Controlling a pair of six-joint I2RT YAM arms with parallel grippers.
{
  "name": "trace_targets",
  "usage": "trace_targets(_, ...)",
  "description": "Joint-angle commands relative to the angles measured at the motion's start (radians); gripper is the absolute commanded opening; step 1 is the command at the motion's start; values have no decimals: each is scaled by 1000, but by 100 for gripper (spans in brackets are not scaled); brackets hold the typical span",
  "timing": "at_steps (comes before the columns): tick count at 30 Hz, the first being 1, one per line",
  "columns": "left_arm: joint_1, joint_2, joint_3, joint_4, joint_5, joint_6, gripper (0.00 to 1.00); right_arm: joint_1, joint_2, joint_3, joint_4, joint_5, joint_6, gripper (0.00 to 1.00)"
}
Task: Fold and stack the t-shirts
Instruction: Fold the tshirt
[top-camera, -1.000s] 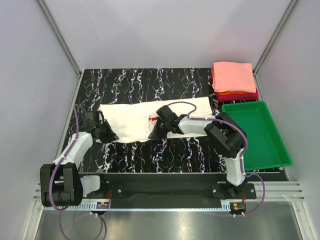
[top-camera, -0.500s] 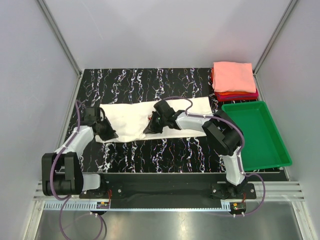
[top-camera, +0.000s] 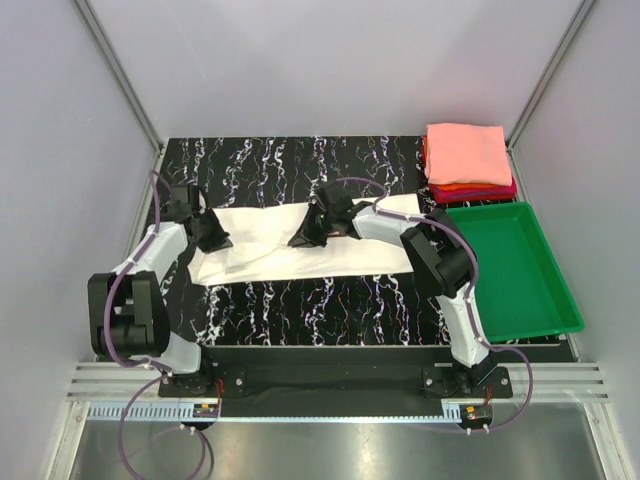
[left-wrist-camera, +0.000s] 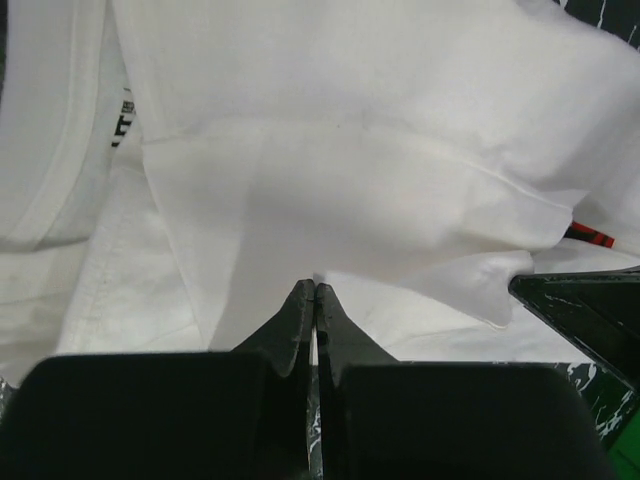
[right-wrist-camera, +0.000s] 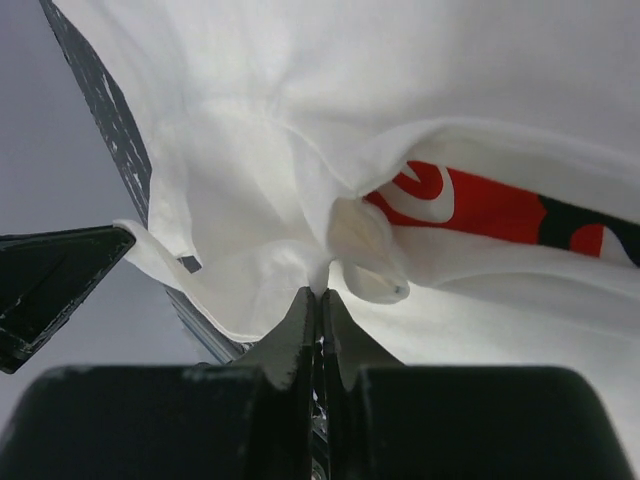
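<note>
Stretching across the black white-veined tabletop (top-camera: 300, 160), the cream-white cotton t-shirt (top-camera: 290, 258) with a red chest print lies as a long band. The left gripper (top-camera: 214, 238) clamps a fold at its left end, fingers pressed together; the right gripper (top-camera: 303, 238) likewise pinches bunched cloth beside the print. Folded salmon-pink, orange, red and dark t-shirts (top-camera: 465, 155) sit stacked far right, behind the green plastic tray (top-camera: 505, 265).

left claw (left-wrist-camera: 316, 290) closed, pinching white t-shirt (left-wrist-camera: 340, 170)
</note>
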Motion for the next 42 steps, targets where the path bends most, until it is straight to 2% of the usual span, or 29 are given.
trace_targets(1,14,39,67,31,-50,23,0,-18,21,78,-28,-41,-9,7)
trace_targets(7,34,111,116,40,-45,17,0,-33,42,130,-35,-39,-12,10)
trace_targets(8,35,117,118,39,-44,17,0,-35,45,137,-37,-39,-14,13)
trace_targets(9,37,127,119,36,-42,9,1,-36,48,150,-38,-38,-18,21)
trace_targets(12,46,131,118,14,-73,-5,15,-36,47,182,-64,-49,-66,26)
trace_targets(14,52,108,112,6,-108,-9,18,-36,29,177,-87,-23,-104,33)
trace_targets(16,55,86,104,8,-136,-13,25,-35,-11,147,-98,9,-135,34)
trace_targets(21,54,36,101,11,-157,-14,26,-35,-65,109,-106,48,-182,32)
trace_targets(25,40,22,77,61,-36,9,28,-35,-45,133,-109,7,-215,28)
trace_targets(28,41,54,72,65,10,23,35,-21,-22,169,-107,-36,-234,25)
trace_targets(33,37,105,54,83,123,1,35,-1,25,198,-107,-79,-244,23)
trace_targets(37,15,114,47,97,105,-9,37,0,52,178,-109,-58,-242,23)
trace_targets(42,22,236,76,105,29,-20,37,-1,108,183,-112,-41,-242,22)
